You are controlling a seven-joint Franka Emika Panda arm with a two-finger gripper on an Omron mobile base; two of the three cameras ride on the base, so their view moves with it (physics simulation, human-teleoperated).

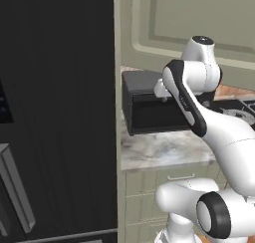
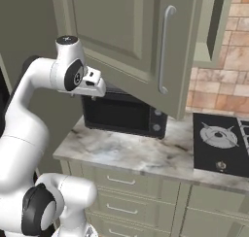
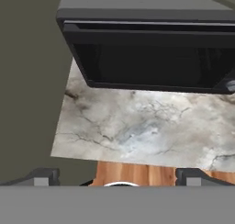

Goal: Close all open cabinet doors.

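Step in hand, as judged: the approach to an open door, with no contact made yet.

The tool (image 3: 117, 177) hangs above the near edge of the marble bench (image 3: 137, 126), pointing down. Its two fingertips stand wide apart, with nothing between them. In the right base view the hand sits at about the height of the top of the microwave (image 2: 124, 115), which stands on the bench against the back wall.

The cabinet door (image 2: 131, 42) is an upper one, swung out from its frame over the microwave. Its lower edge overhangs the microwave top. Its bar handle (image 2: 164, 49) runs upright near the free edge. The door lies above the tool and to its right, apart from it. The hob (image 2: 221, 143) lies further right on the bench.

Next move, as judged: raise the hand to the door's outer face, near the handle side, and push it back toward the frame. The tool need not grip; a flat push should serve. Risk: catching the microwave top while rising.
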